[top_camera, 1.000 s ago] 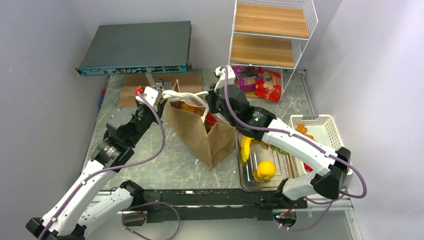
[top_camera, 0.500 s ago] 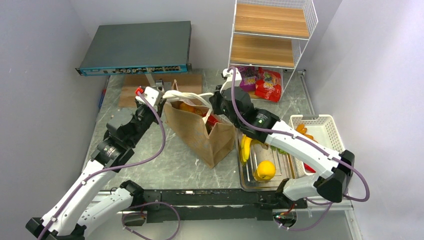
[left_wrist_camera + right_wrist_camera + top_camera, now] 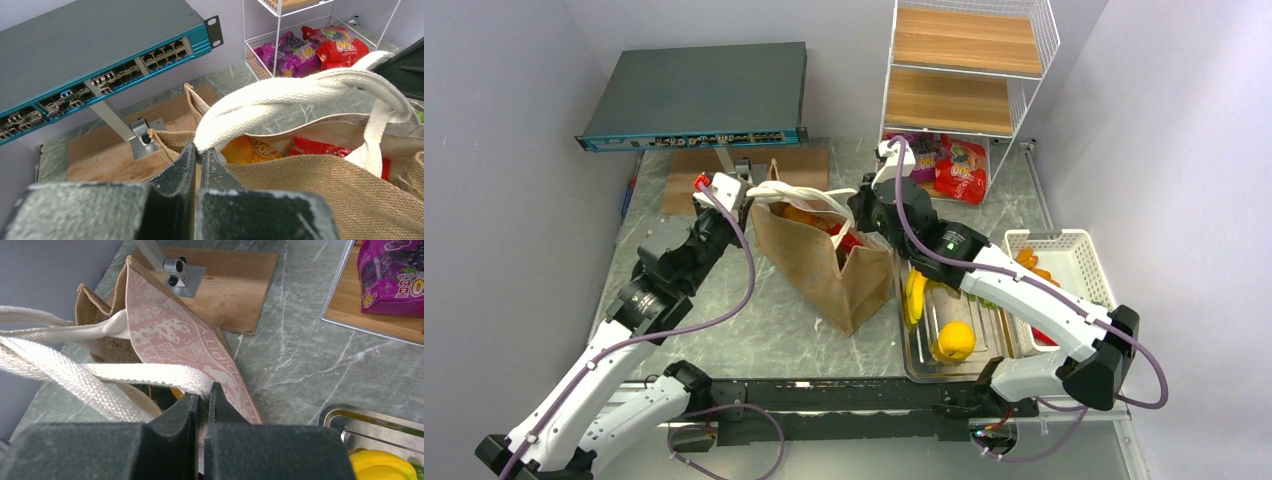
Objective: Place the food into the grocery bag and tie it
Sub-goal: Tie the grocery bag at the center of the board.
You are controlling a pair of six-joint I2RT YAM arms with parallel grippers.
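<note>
The brown grocery bag [image 3: 819, 262] stands mid-table, open at the top, with orange and red snack packets [image 3: 265, 147] inside. Its two cream-white handles [image 3: 796, 193] cross over each other above the mouth. My left gripper [image 3: 201, 151] is shut on one handle [image 3: 280, 95] at the bag's left end. My right gripper [image 3: 202, 392] is shut on the other handle [image 3: 145, 374] at the bag's right end, beside the pink printed side [image 3: 180, 347]. The handles look looped round each other in the left wrist view.
A metal tray [image 3: 924, 350] with a banana [image 3: 914, 295] and a yellow fruit [image 3: 954, 340] lies right of the bag. A white basket [image 3: 1079, 250] stands further right. Purple and red packets [image 3: 944, 160] lie on the bottom tier of the wire shelf [image 3: 964, 60]. A network switch [image 3: 694, 95] on a stand over a wooden board [image 3: 689, 170] is at the back left.
My right gripper has moved right and away from the bag's middle with its handle, drawing the crossed handles tighter. The left gripper has held still.
</note>
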